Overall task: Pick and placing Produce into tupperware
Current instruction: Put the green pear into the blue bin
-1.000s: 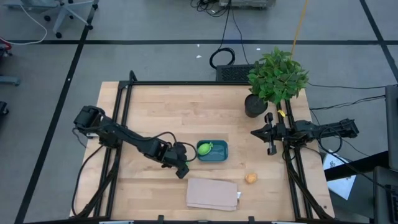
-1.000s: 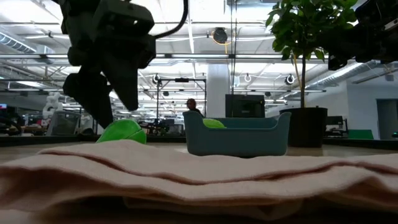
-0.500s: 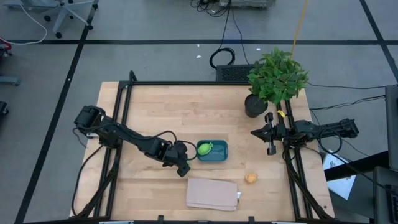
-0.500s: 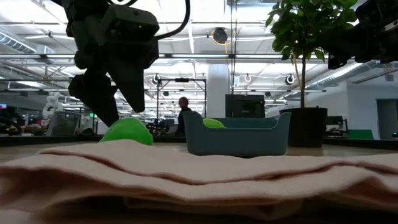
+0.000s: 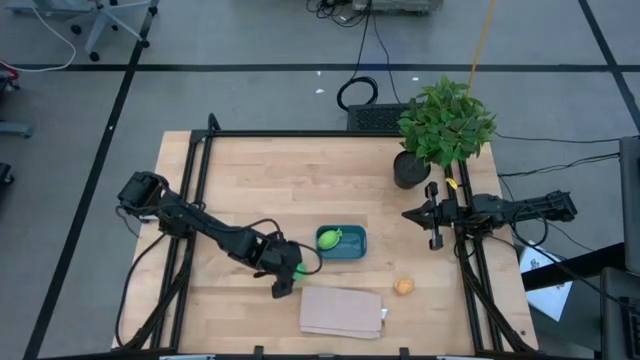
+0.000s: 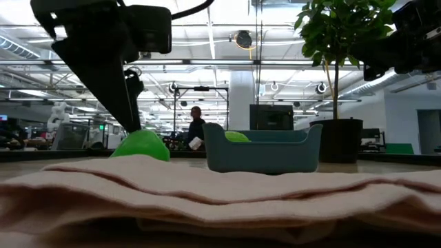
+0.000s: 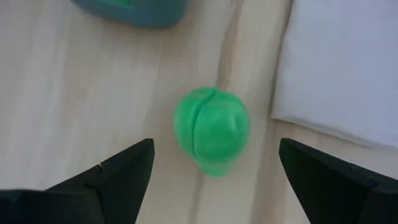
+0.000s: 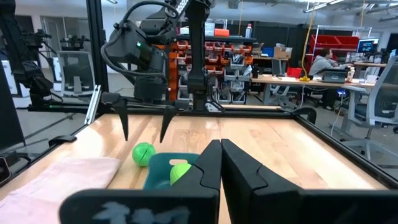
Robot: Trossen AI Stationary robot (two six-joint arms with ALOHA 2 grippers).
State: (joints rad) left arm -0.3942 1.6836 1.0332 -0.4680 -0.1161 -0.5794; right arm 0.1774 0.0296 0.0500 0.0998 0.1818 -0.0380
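The table (image 5: 300, 180) is pale wood planking with a visible grain, framed by dark metal rails. On it sits the tupperware (image 5: 343, 243), a smooth teal plastic tub with rounded corners and low walls, its long axis running left to right across the table. Inside, at its left end, lies the pale yellow-green fruit (image 5: 328, 238), a small round piece with a glossy skin; from table height only its top (image 6: 236, 136) clears the wall.

Just left of the tub, on bare wood, rests the bright green fruit (image 7: 212, 131), a shiny ball with a seam running over it like two joined halves. The left gripper (image 5: 284, 278) hangs right over it with its two dark, tapered fingers (image 7: 118, 171) spread wide on either side, touching nothing. From above, the arm covers most of this fruit, so only a sliver of green shows.

The orange fruit (image 5: 403, 287) sits alone near the front right, too small to make out its surface. A beige folded cloth (image 5: 343, 311), soft and creased, lies at the near edge; it fills the foreground of the low view.

The right gripper (image 5: 433, 222) waits at the right side with its fingers pressed together, empty, beside a leafy potted plant (image 5: 440, 125).
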